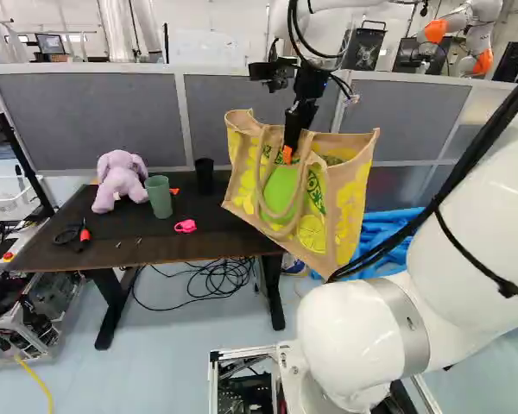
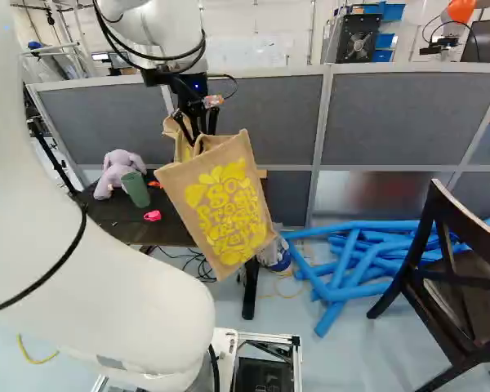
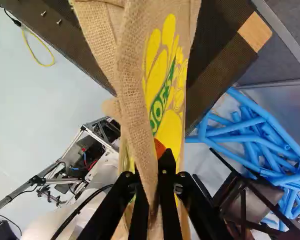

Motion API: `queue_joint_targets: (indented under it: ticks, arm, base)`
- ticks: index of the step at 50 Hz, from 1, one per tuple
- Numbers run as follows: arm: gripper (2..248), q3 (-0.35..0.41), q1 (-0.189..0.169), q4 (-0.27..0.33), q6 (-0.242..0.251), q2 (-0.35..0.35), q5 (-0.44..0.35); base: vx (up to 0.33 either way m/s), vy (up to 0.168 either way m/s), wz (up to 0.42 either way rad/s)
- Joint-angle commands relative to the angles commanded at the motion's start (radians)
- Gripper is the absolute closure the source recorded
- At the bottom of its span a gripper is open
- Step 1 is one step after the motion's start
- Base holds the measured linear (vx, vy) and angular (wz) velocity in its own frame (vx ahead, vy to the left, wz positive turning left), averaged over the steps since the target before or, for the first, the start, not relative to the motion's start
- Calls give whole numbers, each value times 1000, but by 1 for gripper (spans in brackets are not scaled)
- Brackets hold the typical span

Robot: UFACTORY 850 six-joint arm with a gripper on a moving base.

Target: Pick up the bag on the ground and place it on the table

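In the left base view, the dark table (image 1: 112, 233) stands toward nine o'clock, bearing a plush (image 1: 121, 179), a green cup (image 1: 159, 197), a black cup (image 1: 204, 175) and a pink thing (image 1: 185, 226). Cables (image 1: 216, 280) lie on the floor beneath; grey partitions (image 1: 104, 116) rise behind. The bag (image 1: 332, 198) hangs tilted at the table's three o'clock end, under the downward-pointing gripper (image 1: 289, 153).

In the right base view, blue tubes (image 2: 351, 261) and a chair (image 2: 457, 294) are toward four o'clock. The arm (image 2: 82, 269) reaches up to its wrist at eleven o'clock, above the bag.

In the wrist view, taking twelve as straight ahead of the gripper (image 3: 157, 167), its fingers pinch the bag's cloth; the table shows past the bag, at eleven and one.
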State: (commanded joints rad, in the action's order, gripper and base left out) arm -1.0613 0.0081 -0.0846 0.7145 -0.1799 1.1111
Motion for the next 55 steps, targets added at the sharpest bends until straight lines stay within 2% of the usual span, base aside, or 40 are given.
queue_joint_targets:
  ticks: [19, 55]
  arm:
    - [225, -24, 2, 0, 0, 27, 0]
    - [225, -137, 21, 0, 0, 147, 0]
  base:
    - [0, 0, 0]
    - [0, 0, 0]
